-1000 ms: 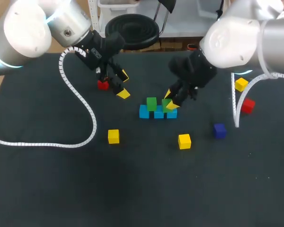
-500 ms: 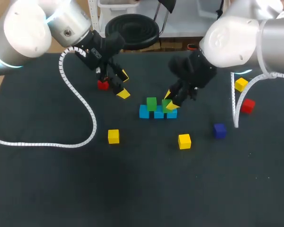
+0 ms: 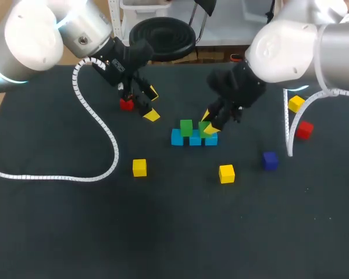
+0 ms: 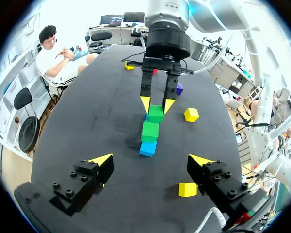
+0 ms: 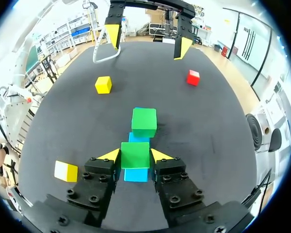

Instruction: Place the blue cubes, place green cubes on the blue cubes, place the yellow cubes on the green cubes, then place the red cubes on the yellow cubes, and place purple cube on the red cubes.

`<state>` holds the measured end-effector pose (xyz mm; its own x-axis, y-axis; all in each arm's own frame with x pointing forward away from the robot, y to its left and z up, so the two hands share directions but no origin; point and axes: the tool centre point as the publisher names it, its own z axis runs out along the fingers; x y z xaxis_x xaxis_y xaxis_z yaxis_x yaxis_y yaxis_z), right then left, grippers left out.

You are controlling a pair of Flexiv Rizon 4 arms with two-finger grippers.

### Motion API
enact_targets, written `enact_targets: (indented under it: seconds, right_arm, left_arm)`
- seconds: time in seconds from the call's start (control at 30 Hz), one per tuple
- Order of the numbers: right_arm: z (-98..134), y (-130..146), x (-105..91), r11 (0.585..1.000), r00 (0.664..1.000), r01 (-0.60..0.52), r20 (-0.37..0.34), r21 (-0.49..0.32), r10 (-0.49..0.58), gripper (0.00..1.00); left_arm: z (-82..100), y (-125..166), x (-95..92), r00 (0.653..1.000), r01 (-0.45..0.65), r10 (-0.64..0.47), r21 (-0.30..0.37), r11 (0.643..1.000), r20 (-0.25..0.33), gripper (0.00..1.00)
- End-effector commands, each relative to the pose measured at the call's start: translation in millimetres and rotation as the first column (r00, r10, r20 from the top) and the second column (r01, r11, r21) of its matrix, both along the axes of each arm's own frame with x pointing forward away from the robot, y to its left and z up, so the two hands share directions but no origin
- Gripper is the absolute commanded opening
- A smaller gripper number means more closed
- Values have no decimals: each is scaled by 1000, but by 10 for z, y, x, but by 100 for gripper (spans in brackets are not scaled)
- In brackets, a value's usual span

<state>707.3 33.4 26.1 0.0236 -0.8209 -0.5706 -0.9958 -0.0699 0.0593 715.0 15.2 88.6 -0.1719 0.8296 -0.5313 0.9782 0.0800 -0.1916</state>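
Bench (image 3: 58, 232): black surface carrying every cube listed below.
Blue cubes (image 3: 195, 140): three, laid in a row with small gaps between them, near the middle of the bench.
First green cube (image 3: 186, 127): seated upright on the blue row, toward its left end; touched by neither arm.
Second green cube (image 5: 135, 154): lodged between the fingers of the right gripper, with a yellow tip pressed against each of two opposite sides. It is placed directly over the right part of the blue row, just beside the first green cube, with a sliver of blue seen between the two. Whether its underside is seated on the blue cannot be told.
Right gripper (image 3: 208, 125): fingers clamped on the second green cube.
Left gripper (image 3: 152, 103): fingers wide apart with nothing between them; held over the bench to the left of the row and behind it.
Red cubes (image 3: 126, 104): two; one just beside the left gripper, one well apart at the right of the bench.
Yellow cubes (image 3: 226, 173): three, each single; two in front of the blue row, one far right.
Purple cube (image 3: 270, 160): alone, right of the row and in front of it.
Cable (image 3: 104, 133): white, coiled, lying in a loop across the left of the bench.
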Motion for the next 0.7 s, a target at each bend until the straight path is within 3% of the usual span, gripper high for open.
enact_targets:
  seconds: [0.03, 0.7]
  right_arm:
    - [-3, 0, 22, 1000, 1000, -3, -1, 7, 3, 0]
    - [-26, 20, 49, 1000, 1000, -6, -7, 10, 6, 0]
  left_arm:
    - [1, 8, 2, 1000, 1, -1, -1, 1000, 1, 100]
    - [1, 8, 2, 1000, 1, -1, -1, 1000, 1, 100]
